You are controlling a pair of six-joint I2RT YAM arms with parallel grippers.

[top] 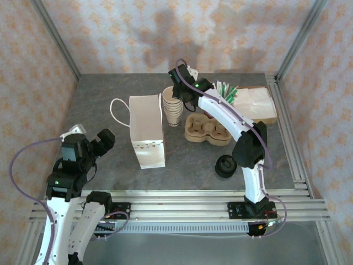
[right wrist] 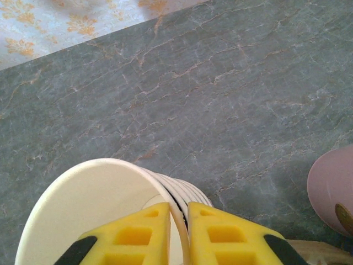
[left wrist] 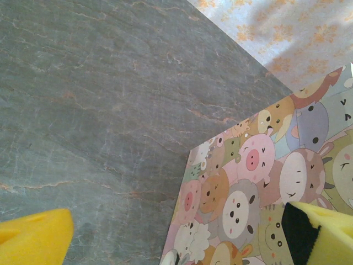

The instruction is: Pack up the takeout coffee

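On the near left my left claw [top: 102,141] hangs released, pads wide apart, just left of the white paper bag [top: 146,132] on the grey worktop [top: 193,165]. The top view gives that bag as plain white. The left wrist view shows a face printed with cartoon animals, which I take to be the bag's side. Right of the bag, toward the far side, stands the stack of cups [top: 174,113], and my right claw [right wrist: 179,212] is down on it. The top view shows little of the grip. The right wrist view shows it clenched on the rim of the top cup [right wrist: 83,204], one yellow pad inside and one outside. I judge the takeout coffee is not yet put together: its cup is this top one, at the far middle of the worktop. The step in hand is taking a cup. The next move calls for a straight lift that frees one cup without dragging the nested ones up. Then it needs a lid from the black lids [top: 226,165], near right, past the cardboard cup carrier [top: 207,130].
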